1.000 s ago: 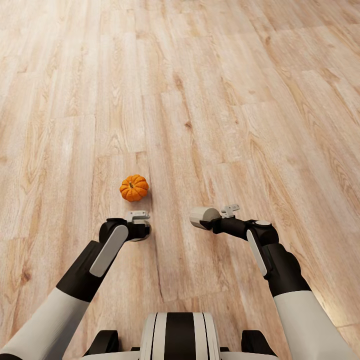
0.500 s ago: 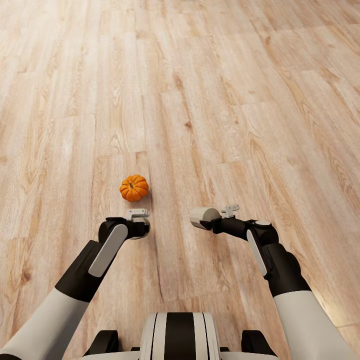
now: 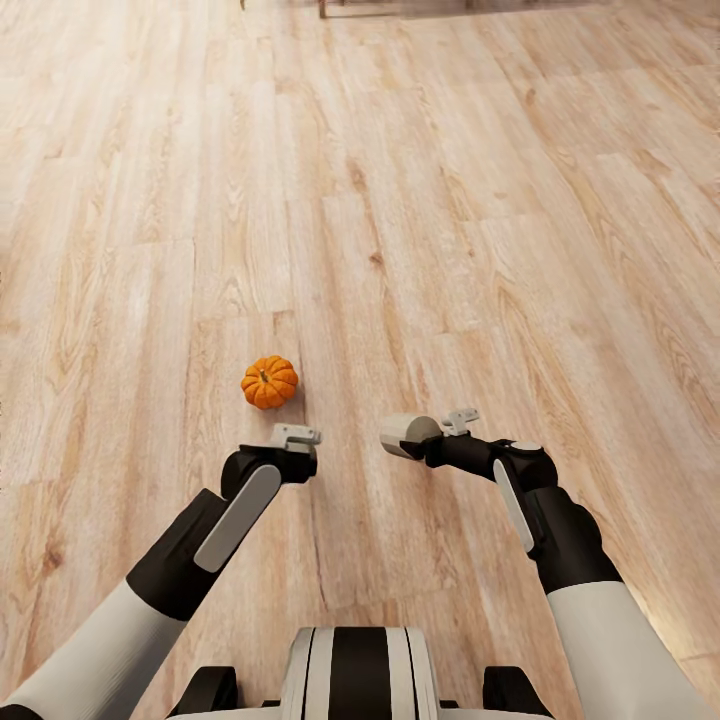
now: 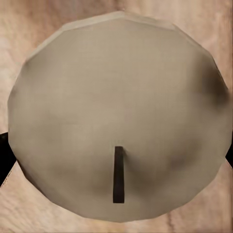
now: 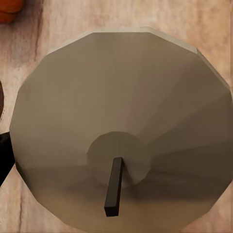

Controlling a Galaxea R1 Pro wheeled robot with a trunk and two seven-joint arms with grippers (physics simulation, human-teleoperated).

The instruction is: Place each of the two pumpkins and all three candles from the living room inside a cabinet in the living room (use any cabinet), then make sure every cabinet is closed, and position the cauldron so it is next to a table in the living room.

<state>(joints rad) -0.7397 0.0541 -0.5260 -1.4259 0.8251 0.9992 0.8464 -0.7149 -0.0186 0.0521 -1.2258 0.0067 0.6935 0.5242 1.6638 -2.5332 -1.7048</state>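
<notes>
Pale wood floor (image 3: 450, 200) carries your small ribbed orange pumpkin (image 3: 269, 382): probably light, rigid, slick (pinch across its ribs). Each gripper apparently clasps a beige candle.

Pumpkin (image 3: 269, 382) on floor (image 3: 450, 200) — ahead of left arm (image 3: 215, 525).

A large pale round candle top (image 4: 119, 114) faces the camera, its short dark wick (image 4: 118, 174) upright. Wooden floor (image 4: 213, 19) shows around the candle's edges.
</notes>
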